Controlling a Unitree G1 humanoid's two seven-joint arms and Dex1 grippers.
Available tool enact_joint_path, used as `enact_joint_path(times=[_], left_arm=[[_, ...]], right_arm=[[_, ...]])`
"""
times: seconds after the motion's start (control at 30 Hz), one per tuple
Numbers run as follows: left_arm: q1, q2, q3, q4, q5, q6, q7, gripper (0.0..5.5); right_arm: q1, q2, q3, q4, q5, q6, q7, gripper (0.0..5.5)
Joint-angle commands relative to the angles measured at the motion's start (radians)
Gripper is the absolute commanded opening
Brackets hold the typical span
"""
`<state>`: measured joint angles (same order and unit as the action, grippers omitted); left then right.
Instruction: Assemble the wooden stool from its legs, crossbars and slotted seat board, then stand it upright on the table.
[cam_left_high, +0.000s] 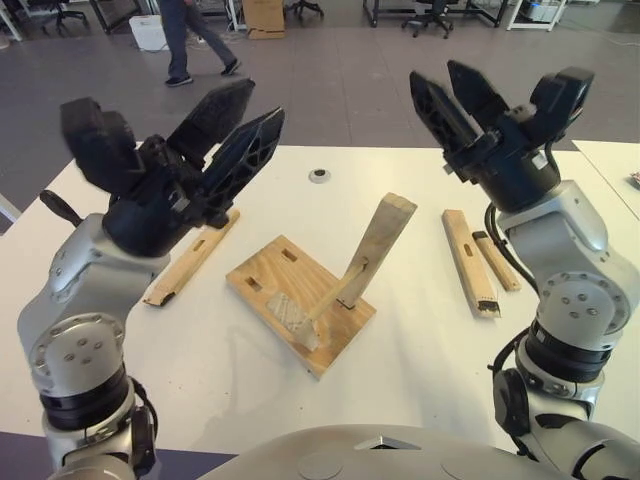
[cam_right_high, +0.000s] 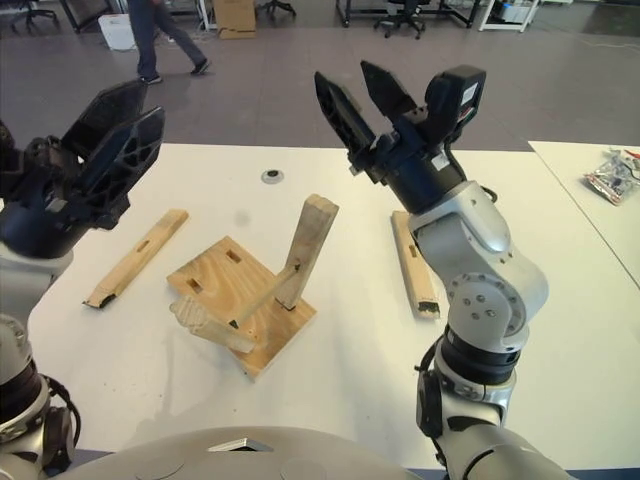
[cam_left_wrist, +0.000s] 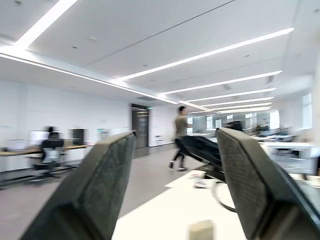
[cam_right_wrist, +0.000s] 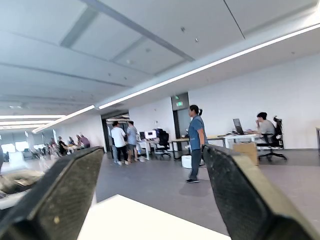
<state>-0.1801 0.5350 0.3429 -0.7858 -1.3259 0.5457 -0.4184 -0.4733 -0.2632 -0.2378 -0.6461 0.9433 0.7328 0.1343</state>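
Seat board (cam_left_high: 300, 285) lies flat near the middle of the white table (cam_left_high: 400, 360), turned so that one corner points at the robot. It sits low between the two grippers, apart from both. An upright leg (cam_left_high: 378, 240) stands in one of its slots, tilted, its top leaning toward the far right. A crossbar runs above the board from partway up that leg to a second leg set in the board.

The left gripper (cam_left_high: 262, 102) hangs above the table's left side, its fingers partly spread with nothing between them, pointing up and away. Beneath it a loose left leg (cam_right_high: 140, 255) lies flat, its long axis running from near left to far right, just left of the board and not touching it. The right gripper (cam_left_high: 433, 72) is raised over the far right of the table, wide open and empty. Below it a loose right leg (cam_left_high: 468, 260) lies flat, its length running near to far, and a shorter crossbar (cam_left_high: 497, 262) lies just beside it on the outer side.
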Motion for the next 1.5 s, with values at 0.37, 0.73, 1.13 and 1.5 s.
enact_joint_path(times=[0.37,0.73,1.13,1.5], left_arm=[[0.558,0.154,-0.177,-0.109,0.091,0.119,-0.244,2.93],[0.391,0.148,-0.331,-0.106,0.203,0.125,-0.171,2.93],[0.365,0.260,-0.150,0.031,0.208,0.113,-0.319,2.93],[0.369,0.324,-0.218,0.651,0.900,-0.212,-0.359,2.93]], right_arm=[[0.170,-0.074,0.247,0.086,-0.065,0.270,-0.131,3.66],[-0.059,-0.052,0.163,0.103,-0.040,0.190,-0.110,3.66],[-0.070,-0.198,0.039,0.183,0.070,0.195,0.054,3.66],[0.537,-0.431,0.212,0.143,-0.151,0.118,0.455,3.66]])
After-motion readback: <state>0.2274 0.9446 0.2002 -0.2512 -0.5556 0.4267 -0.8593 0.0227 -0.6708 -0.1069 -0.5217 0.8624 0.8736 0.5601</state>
